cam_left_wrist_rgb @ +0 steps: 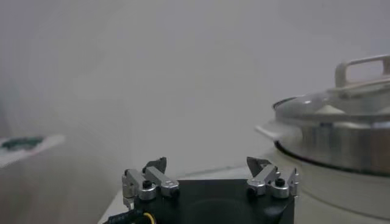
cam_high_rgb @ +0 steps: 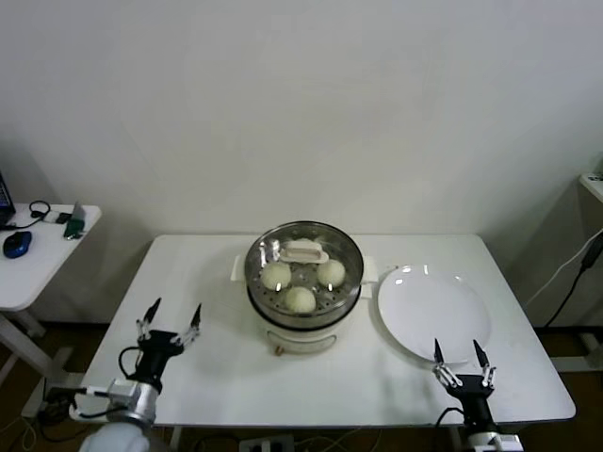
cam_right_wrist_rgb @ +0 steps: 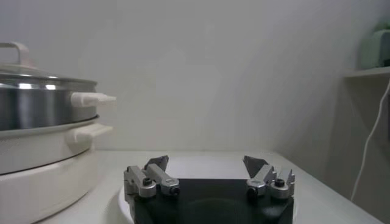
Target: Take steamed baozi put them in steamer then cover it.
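The steel steamer (cam_high_rgb: 303,315) stands on its white base at the table's middle. The clear glass cover (cam_high_rgb: 350,256) with its cream handle (cam_high_rgb: 304,251) sits on it. Three cream baozi (cam_high_rgb: 300,299) show through the glass; a fourth is hidden under the handle. My left gripper (cam_high_rgb: 171,320) is open and empty above the table's front left, apart from the steamer. My right gripper (cam_high_rgb: 458,357) is open and empty over the front edge of the white plate (cam_high_rgb: 433,311). The steamer also shows in the left wrist view (cam_left_wrist_rgb: 341,143) and the right wrist view (cam_right_wrist_rgb: 42,106).
A small white side table (cam_high_rgb: 38,254) with a blue mouse (cam_high_rgb: 17,244) stands at far left. A shelf and a black cable (cam_high_rgb: 575,273) are at far right. The wall is close behind the table.
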Robot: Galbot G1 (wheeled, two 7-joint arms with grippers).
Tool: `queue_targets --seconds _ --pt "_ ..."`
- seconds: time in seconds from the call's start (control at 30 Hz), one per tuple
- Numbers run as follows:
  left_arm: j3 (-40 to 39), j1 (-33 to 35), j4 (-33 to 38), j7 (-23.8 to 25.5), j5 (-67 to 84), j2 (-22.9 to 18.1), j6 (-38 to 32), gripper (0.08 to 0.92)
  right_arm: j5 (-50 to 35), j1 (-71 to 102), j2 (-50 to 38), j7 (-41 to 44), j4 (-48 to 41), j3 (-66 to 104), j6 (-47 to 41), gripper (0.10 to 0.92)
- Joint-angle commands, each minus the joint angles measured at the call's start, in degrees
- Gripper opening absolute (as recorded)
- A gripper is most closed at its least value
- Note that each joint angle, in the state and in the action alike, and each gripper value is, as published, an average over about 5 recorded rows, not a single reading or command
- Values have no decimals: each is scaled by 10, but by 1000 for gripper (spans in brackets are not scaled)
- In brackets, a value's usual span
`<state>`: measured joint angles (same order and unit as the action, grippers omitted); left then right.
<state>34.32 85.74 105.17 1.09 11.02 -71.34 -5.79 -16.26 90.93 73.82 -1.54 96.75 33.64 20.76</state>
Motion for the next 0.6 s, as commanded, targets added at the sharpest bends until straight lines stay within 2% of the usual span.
queue_targets --seconds 0.03,0.6 --pt "1 35 -64 7 46 -16 -99 823 -1 -1 1 1 -3 -2 -2 823" --pt "-8 45 -50 7 36 -20 -101 823 -2 -8 3 1 -6 -6 -4 823"
